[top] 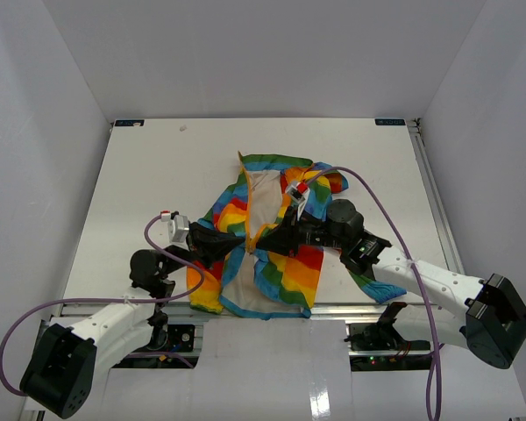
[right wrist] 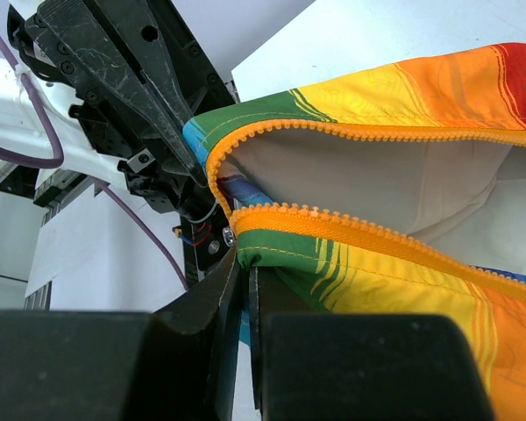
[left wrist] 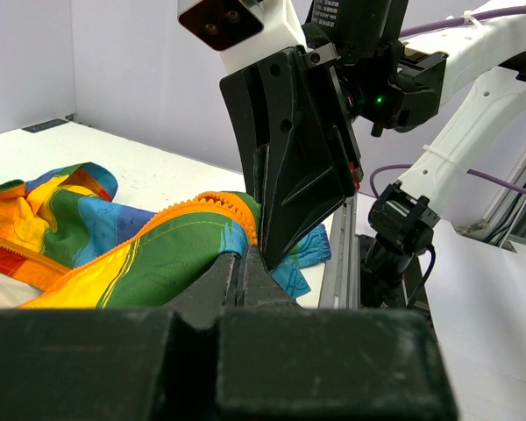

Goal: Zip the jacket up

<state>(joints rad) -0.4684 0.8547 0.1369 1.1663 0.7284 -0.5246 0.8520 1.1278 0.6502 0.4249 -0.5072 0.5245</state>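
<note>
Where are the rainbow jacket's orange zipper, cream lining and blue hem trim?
orange zipper (right wrist: 377, 239), right wrist view, lower row of teeth
cream lining (right wrist: 377, 180), right wrist view, inner fabric between the rows
blue hem trim (top: 272, 314), top external view, the near edge

The white table (top: 149, 167) carries the jacket (top: 265, 197), which lies slightly right of the middle and toward the near edge. It is spread open with the cream lining facing up, rainbow-striped panels rumpled on either side, and the blue-trimmed hem close to the near edge
</note>
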